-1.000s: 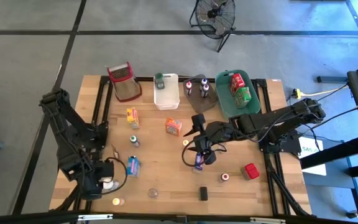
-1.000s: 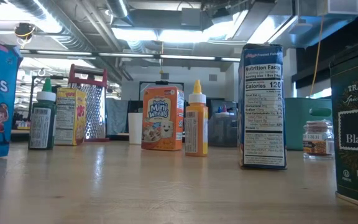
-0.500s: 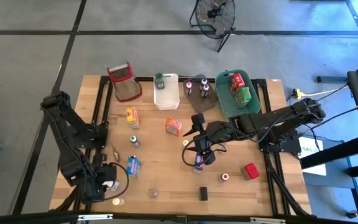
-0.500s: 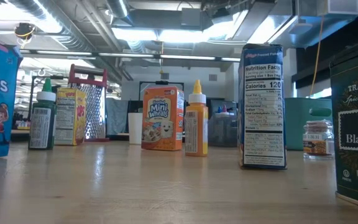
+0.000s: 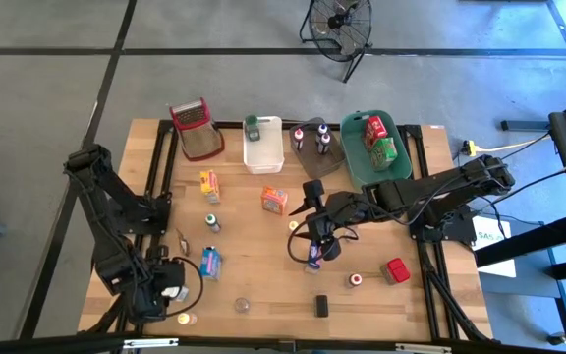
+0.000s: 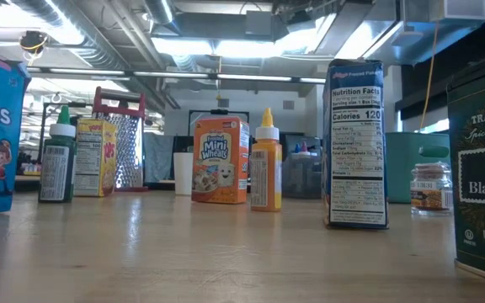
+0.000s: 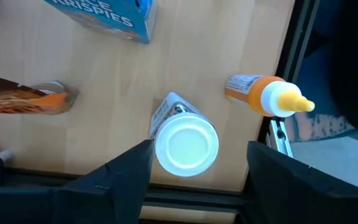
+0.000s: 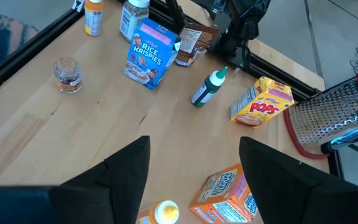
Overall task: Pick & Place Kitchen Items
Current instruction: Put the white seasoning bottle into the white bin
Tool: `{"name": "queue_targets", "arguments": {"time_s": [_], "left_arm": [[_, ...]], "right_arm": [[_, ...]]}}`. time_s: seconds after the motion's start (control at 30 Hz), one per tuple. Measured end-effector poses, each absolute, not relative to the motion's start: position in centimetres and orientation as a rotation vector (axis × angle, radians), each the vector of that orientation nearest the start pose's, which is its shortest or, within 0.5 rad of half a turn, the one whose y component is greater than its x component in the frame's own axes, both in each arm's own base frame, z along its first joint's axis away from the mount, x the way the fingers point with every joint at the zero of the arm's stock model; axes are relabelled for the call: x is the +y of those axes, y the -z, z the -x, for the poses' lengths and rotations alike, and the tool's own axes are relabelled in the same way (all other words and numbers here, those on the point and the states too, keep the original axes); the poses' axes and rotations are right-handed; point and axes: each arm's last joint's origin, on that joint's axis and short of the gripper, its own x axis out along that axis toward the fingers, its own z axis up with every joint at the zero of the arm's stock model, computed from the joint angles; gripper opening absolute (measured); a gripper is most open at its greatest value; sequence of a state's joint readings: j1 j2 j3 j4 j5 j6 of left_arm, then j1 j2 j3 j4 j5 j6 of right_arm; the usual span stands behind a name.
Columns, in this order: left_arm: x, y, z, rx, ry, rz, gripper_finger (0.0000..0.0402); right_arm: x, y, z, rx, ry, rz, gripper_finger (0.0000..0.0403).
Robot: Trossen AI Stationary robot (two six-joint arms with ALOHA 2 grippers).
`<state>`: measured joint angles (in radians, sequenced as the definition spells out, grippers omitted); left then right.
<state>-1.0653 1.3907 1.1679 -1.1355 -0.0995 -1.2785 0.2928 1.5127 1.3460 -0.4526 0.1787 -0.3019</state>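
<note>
**Two grippers low over the desk, neither one holding anything**

Two arms are in play from where I sit. My left gripper (image 7: 185, 163) hangs over the desk's near-left corner, and its wrist view looks straight down on a white-capped jar (image 7: 185, 144) standing upright between the spread fingers (image 7: 126, 177). I see a gap on each side of the cap, so the jaws stand wide and grip nothing. Just beside the jar, an orange squeeze bottle (image 7: 263, 99) stands upright at the desk's near edge, and a blue Rice Krispies box (image 7: 104, 15) stands a little further in. A brown packet (image 7: 23, 102) stands upright close to the jar.

My right gripper (image 5: 314, 242) sits near the middle of the desk, over a small bottle with a yellow cap (image 8: 161, 213). Its fingers (image 8: 120, 171) are parted, and I see them clear of the bottle. An orange Mini Wheats box (image 5: 274, 201) stands just beyond it toward the far edge.

Other items are scattered about: a yellow Pops box (image 5: 209, 185), a green-capped bottle (image 5: 211, 222), a red can (image 5: 395, 270) toward the near-right corner, and a dark tin (image 5: 322, 305) by the near edge. Along the far edge I have a red-rimmed box grater (image 5: 197, 128), a white bin (image 5: 263, 146) and a green bin (image 5: 354, 157) with boxes inside.
</note>
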Motion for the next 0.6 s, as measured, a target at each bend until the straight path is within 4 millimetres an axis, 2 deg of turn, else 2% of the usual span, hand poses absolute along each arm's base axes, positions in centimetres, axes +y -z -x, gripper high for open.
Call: {"name": "queue_targets", "arguments": {"time_s": [0.23,0.43,0.6], "left_arm": [[-21.3,-27.3,-12.2,1.363,-0.049,0.286,0.0306],[-21.5,-27.2,-12.1,1.348,-0.074,0.307,0.031],[-22.4,-26.3,-11.9,1.368,-0.025,0.185,0.031]], "right_arm": [[9.2,-33.0,-32.2,0.584,-0.202,0.437,0.025],[9.2,-33.0,-32.2,0.584,-0.202,0.438,0.025],[9.2,-32.9,-32.2,0.587,-0.201,0.436,0.025]]}}
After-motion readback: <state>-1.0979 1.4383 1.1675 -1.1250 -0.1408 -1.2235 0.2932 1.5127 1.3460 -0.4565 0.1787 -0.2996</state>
